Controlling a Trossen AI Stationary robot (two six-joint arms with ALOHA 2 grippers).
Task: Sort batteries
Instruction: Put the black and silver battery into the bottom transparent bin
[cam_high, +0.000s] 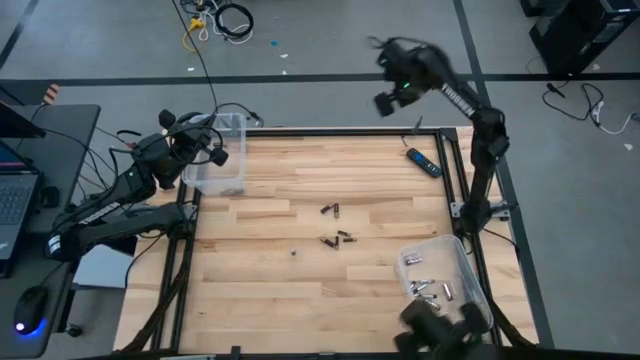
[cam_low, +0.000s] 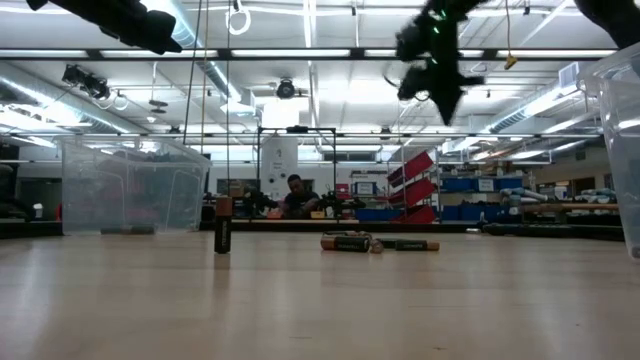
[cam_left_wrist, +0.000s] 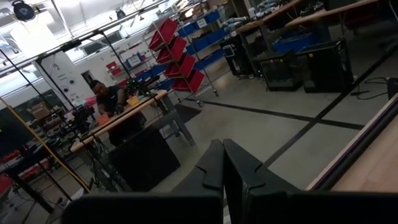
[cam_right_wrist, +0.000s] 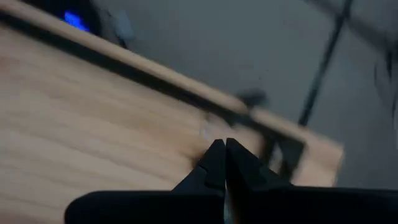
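Our left claw (cam_high: 215, 150) hangs pressed together above the bench's (cam_high: 260, 300) far-left corner; our right claw (cam_high: 388, 100), likewise together, past the far edge; batteries (cam_high: 331, 210) lie mid-bench.

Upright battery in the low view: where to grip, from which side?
Take the upright battery around its dark mid-body, coming straight down from above with the jaws straddling it. It stands on end, alone on the table, apart from the lying batteries, so its sides look free.

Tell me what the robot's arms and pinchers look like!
Both arms are dark, nearly black, built from jointed chunky pieces with black cables looping along them. The left gripper and right gripper each end in two dark, wedge-shaped fingers tapering to a point. A tiny green light glows near the right arm's wrist.
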